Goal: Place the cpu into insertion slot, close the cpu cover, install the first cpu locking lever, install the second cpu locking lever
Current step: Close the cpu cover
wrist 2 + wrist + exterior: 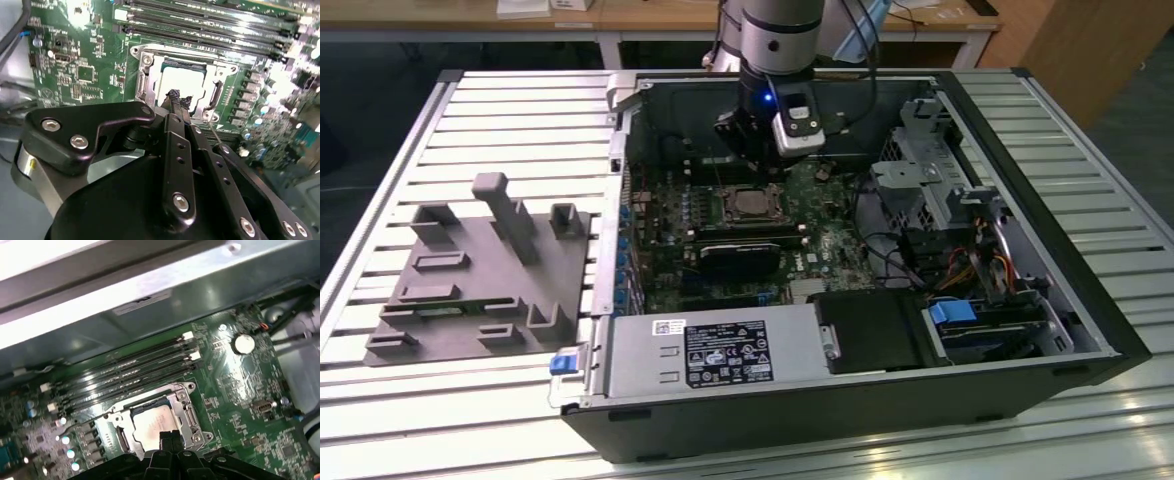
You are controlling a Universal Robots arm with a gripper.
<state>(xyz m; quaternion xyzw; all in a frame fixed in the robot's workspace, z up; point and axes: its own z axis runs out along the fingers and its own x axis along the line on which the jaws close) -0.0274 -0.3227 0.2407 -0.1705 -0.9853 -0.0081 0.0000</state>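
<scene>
Risk, chip top: the gripper [175, 96] hangs right at the near edge of the cpu [182, 82]. A push straight down here would, in my judgement, land on the bare metal seen through the cover's window and could mark it or load the contacts beneath.
Risk, lever: a thin metal rod [215, 135], probably a locking lever, lies just beside the fingers. It looks narrow and springy, so if caught off centre it could slip off the tips and snap back. I cannot tell whether it is latched.
Risk, cover seat: the cpu cover [185, 407] looks down around the chip, but whether it sits fully flat is not clear. Forcing a lever over a raised frame would bind it.
Risk, neighbours: the memory slots [125, 372] run beyond the fingers, past the socket. A sideways sweep could clip them or the small parts on the motherboard [85, 75].
Fingers: pressed together with no gap in both wrist views, and nothing visibly held between them.
Contact: the tips are at the chip's near edge; I cannot tell whether they touch it or are just above it.
cpu place: it is seated in the insertion slot [175, 63], just ahead of the tips.
</scene>
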